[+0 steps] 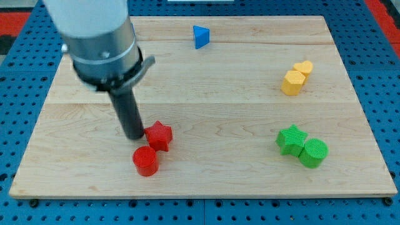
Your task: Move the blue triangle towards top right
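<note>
A pale wooden desk (206, 94) is seen from above, laid over a blue pegboard (25, 37).

The blue triangle (200, 36) is found at the far edge of the desk, a little left of centre, standing alone and well apart from every other block.

The arm's grey cylindrical body (100, 44) is seen at the far left, with the dark rod running down from it. My tip (134, 135) is set on the desk at the near left, just beside the left side of the red star (159, 135); whether contact is made cannot be told. The red cylinder (145, 161) is placed just near of the star and slightly left, close to touching it. The tip is well apart from the blue triangle, which lies far and to the right of it.

On the right side, a yellow hexagonal block (291, 82) and a yellow heart (304, 67) are seen pressed together, the heart farther and to the right. Nearer the viewer, a green star (290, 139) and a green cylinder (313, 153) are found touching, the cylinder to the right and nearer.

No fingers are carried on this rig; only the rod is fitted, and nothing is held.
</note>
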Controlling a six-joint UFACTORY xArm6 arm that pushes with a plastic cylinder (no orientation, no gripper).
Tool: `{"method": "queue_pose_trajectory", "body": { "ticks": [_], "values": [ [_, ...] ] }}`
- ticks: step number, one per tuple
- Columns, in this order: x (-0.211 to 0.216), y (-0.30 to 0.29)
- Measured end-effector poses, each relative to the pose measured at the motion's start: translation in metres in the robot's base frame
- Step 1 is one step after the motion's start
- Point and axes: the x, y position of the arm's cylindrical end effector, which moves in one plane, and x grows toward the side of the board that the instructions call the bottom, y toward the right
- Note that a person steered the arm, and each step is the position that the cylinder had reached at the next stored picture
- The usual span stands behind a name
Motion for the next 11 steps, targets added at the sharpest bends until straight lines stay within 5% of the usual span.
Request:
{"method": "queue_pose_trajectory", "body": {
  "ticks": [2,5,7,11],
  "values": [
    [-0.070,0.024],
    [-0.089,0.033],
    [-0.107,0.104],
    [-0.215,0.102]
  ]
}}
